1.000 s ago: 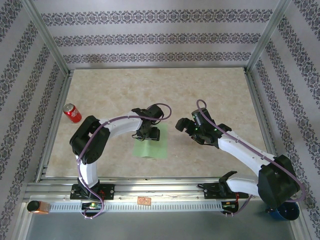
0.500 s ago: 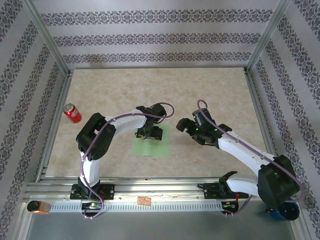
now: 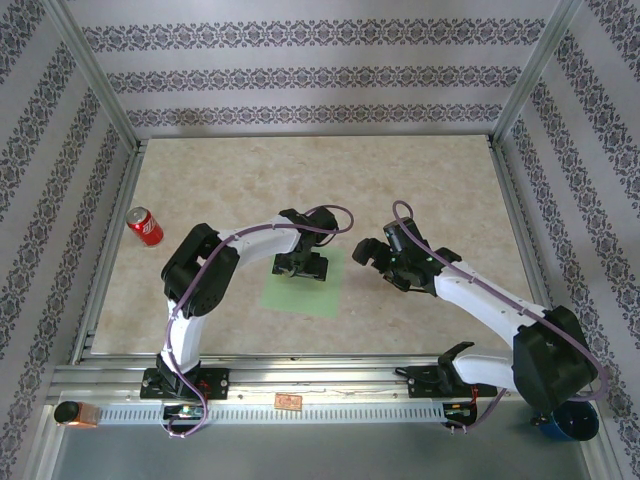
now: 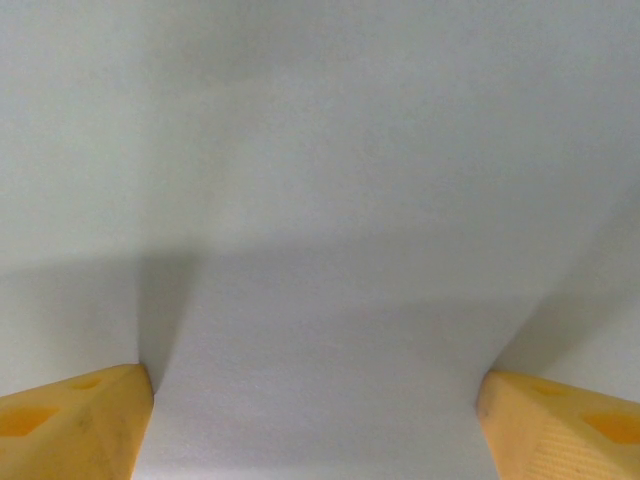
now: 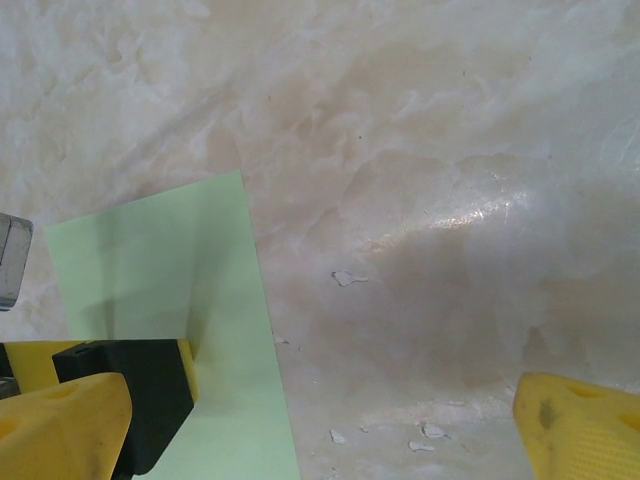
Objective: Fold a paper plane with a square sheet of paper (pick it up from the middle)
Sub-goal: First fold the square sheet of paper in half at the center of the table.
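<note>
The square sheet of paper is light green and lies flat on the marble table, in front of the arms. My left gripper hangs low over the sheet's far half. In the left wrist view its yellow fingertips stand wide apart, open, with bare paper between them. My right gripper hovers just right of the sheet, open and holding nothing. The right wrist view has the paper's right edge at the left and bare table between the fingers of the right gripper. A paper plane is out of view.
A red soda can stands near the table's left edge. Aluminium frame posts and patterned walls close in the table. A metal rail runs along the near edge. Small pale flecks dot the table right of the sheet.
My left gripper has opened wider and shifted slightly right and away. The sheet, narrower and bunched before, now lies spread flat. The right arm has barely moved.
</note>
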